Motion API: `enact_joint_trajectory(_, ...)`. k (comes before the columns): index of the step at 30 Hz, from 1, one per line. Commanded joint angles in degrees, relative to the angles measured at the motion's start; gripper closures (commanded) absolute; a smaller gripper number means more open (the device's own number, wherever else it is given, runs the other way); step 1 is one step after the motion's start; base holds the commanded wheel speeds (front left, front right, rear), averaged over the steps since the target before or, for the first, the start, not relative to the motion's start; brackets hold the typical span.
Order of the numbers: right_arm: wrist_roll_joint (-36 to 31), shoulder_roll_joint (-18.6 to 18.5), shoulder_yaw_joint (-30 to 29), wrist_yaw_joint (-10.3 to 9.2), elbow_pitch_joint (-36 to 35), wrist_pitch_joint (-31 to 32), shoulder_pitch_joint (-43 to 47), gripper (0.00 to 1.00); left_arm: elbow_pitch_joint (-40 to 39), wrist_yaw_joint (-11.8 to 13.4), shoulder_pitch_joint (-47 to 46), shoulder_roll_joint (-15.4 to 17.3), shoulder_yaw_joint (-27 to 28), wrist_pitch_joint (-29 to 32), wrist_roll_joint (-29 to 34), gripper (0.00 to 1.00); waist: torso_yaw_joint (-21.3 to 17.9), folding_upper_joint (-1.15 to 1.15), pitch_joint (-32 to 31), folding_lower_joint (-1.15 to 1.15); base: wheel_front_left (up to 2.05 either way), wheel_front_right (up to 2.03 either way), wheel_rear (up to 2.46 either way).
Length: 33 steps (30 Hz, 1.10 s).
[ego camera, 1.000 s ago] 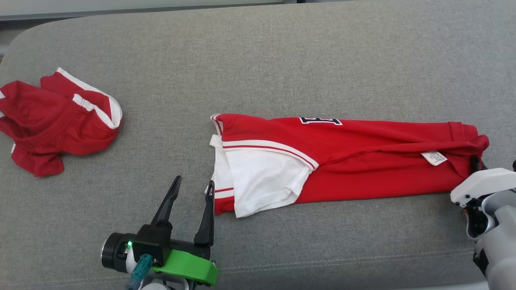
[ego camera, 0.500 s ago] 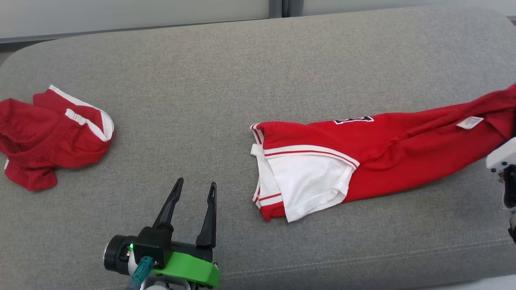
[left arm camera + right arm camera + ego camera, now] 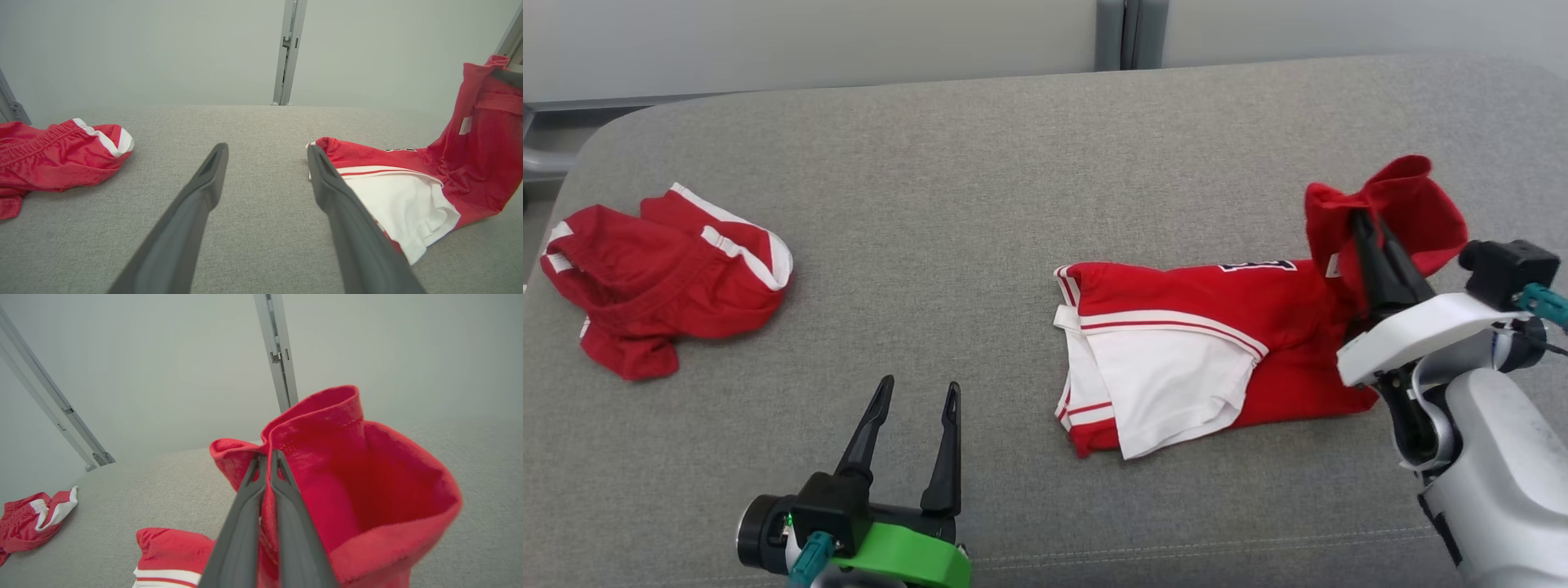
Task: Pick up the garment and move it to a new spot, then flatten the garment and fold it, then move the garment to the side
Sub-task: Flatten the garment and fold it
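**A:** The right pincer (image 3: pixel 1359 219) is clamped tight on one end of the red-and-white jersey garment (image 3: pixel 1192 343), and that end is raised off the grey fabric-covered bench (image 3: pixel 980 163).

**B:** And the rest?

**A:** The white-panelled end lies on the bench, right of centre. This looks like the fold, so I'd carry the raised end over low and slowly, edges matched.

**B:** The left pincer (image 3: pixel 919 384)?

**A:** It's spread wide and empty, near the lying end. It could pin that edge. Avoid the crumpled red shorts (image 3: pixel 662 278) far left.
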Motion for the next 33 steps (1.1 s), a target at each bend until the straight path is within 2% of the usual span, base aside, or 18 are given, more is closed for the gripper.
enact_joint_trajectory(1,-0.6,0.7,0.9,-0.07,-2.2,1.3,1.4,1.00,0.0,0.2,0.8,0.0,0.2,0.0,-0.4,0.00,1.3,0.00,-0.8,0.00,0.00,0.00,0.00)
enact_joint_trajectory(6,-3.3,4.8,3.3,-0.07,-8.9,6.1,4.2,1.00,0.0,0.3,1.0,-0.1,-0.1,0.0,-0.6,0.00,3.7,0.00,-1.4,0.00,0.00,0.00,0.00)
enact_joint_trajectory(10,-5.9,8.8,3.9,-0.07,-9.5,9.1,5.3,1.00,0.1,0.4,0.9,-0.2,-0.4,0.0,-1.0,0.00,5.9,0.00,-1.4,0.00,0.00,0.00,0.00)
enact_joint_trajectory(11,-7.2,10.6,3.9,-0.07,-8.4,10.2,5.6,1.00,0.2,0.3,0.7,-0.2,-0.6,0.0,-1.3,0.00,7.1,0.00,-1.2,0.00,0.00,0.00,0.00)
enact_joint_trajectory(13,-8.6,11.9,3.6,-0.07,-6.8,11.2,5.5,1.00,0.3,0.4,0.6,-0.2,-0.8,0.0,-1.6,0.00,8.2,0.00,-1.0,0.00,0.00,0.00,0.00)
enact_joint_trajectory(22,-17.0,14.2,2.0,-0.07,4.7,12.1,3.5,1.00,1.7,1.2,-0.6,-0.2,-2.5,0.0,-3.7,0.00,11.5,0.00,-0.2,0.00,0.00,0.00,0.00)
enact_joint_trajectory(29,-14.0,14.4,5.8,-0.06,14.5,9.3,0.3,1.00,2.4,1.6,-1.5,-0.2,-3.7,0.0,-4.5,0.00,12.6,0.00,-0.3,0.00,0.00,0.00,0.00)
enact_joint_trajectory(33,-11.7,14.4,9.0,-0.06,17.2,7.5,-0.9,0.98,2.8,1.7,-1.6,-0.2,-4.0,0.0,-4.6,0.00,12.6,0.00,-0.5,0.00,0.00,0.00,0.00)
